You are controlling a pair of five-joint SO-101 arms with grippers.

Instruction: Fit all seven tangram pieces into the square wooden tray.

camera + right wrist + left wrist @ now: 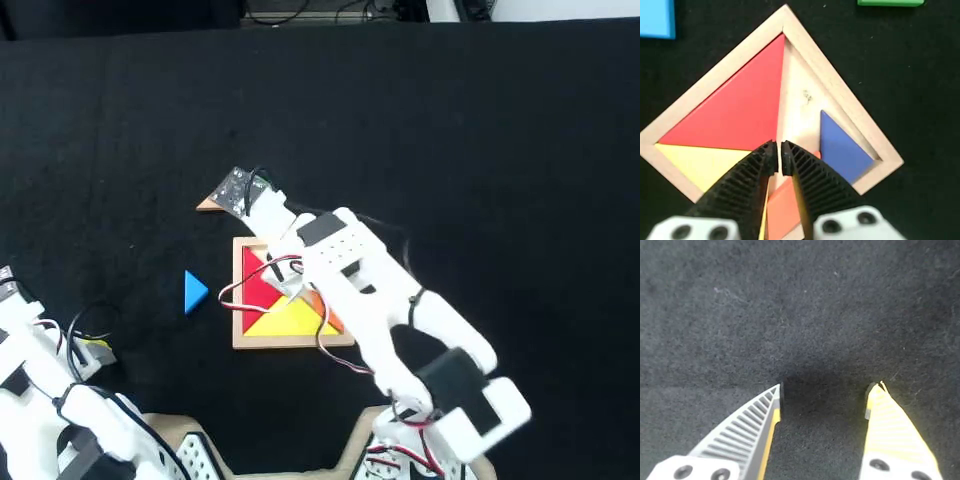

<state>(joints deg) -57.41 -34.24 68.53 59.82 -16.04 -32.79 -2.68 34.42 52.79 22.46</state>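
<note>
The square wooden tray [237,318] [840,80] holds a large red triangle [258,288] [735,105], a yellow triangle [290,322] [695,162], an orange piece [327,308] [785,205] and a dark blue triangle [842,145]. My right gripper [283,278] [779,150] is shut just above the tray's middle, with nothing seen between its fingers. A light blue triangle [195,292] [656,19] lies on the cloth left of the tray. A green piece [890,2] lies outside the tray. My left gripper [827,390] is open over bare black cloth, at the near left of the table.
A tan piece [208,205] peeks out beside the right arm's wrist, beyond the tray. The left arm [40,390] sits at the near left edge. Black cloth covers the whole table, with wide free room at the back and the right.
</note>
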